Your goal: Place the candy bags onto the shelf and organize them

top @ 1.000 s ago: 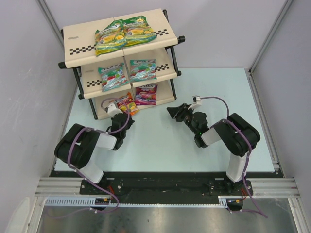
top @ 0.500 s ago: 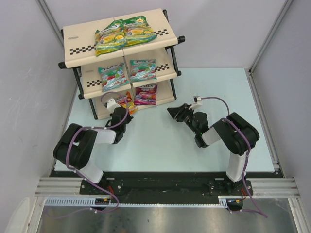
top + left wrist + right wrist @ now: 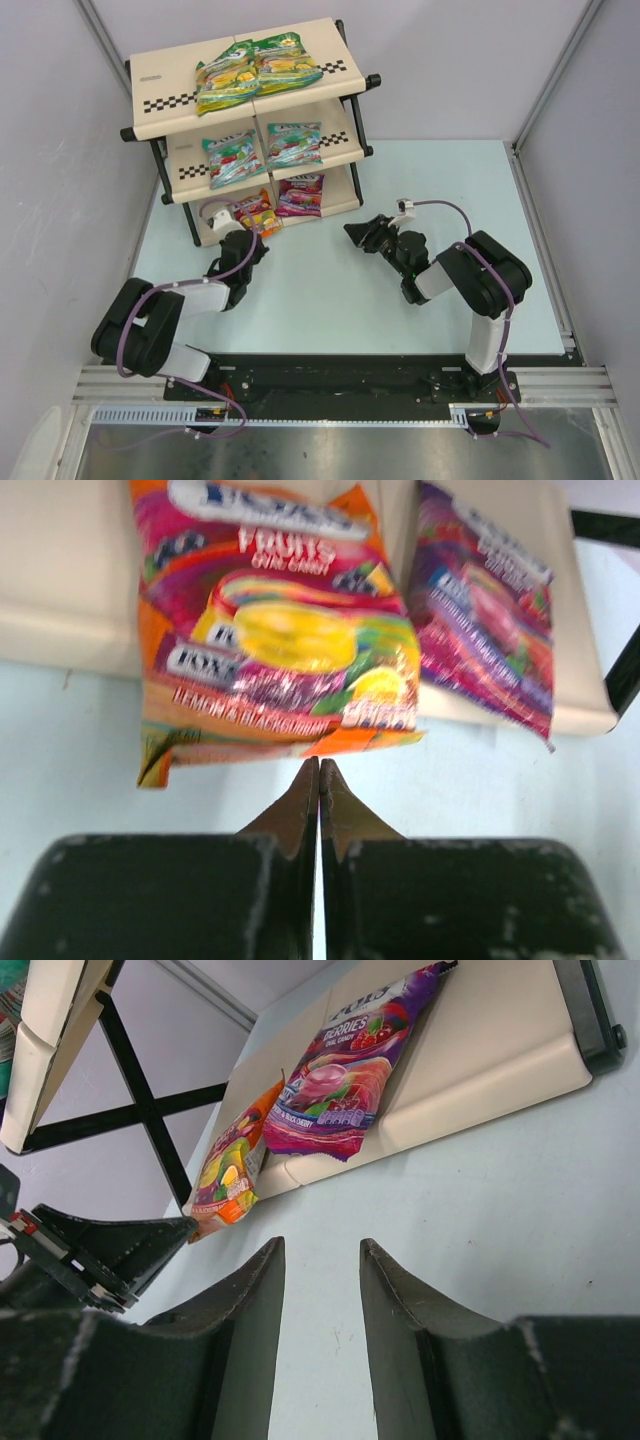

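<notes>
The shelf (image 3: 160, 95) stands at the far left. Two green-yellow candy bags (image 3: 228, 80) lie on its top tier and two teal bags (image 3: 232, 155) on the middle tier. The red-orange bag (image 3: 258, 213) and the purple-pink bag (image 3: 300, 195) lie on the bottom tier. In the left wrist view the red-orange bag (image 3: 280, 630) overhangs the tier's front edge beside the purple-pink bag (image 3: 485, 610). My left gripper (image 3: 320, 765) is shut and empty, its tips at that bag's near edge. My right gripper (image 3: 322, 1250) is open and empty over the table, right of the shelf.
The pale blue table (image 3: 330, 290) runs from the shelf to the arm bases. Grey walls close in on the left, back and right. The shelf's black frame leg (image 3: 150, 1110) stands beside the bottom tier. My left gripper shows in the right wrist view (image 3: 110, 1250).
My left arm has drawn back and its shut gripper has nudged the red-orange bag a little further onto the bottom tier. The right arm has not moved.
</notes>
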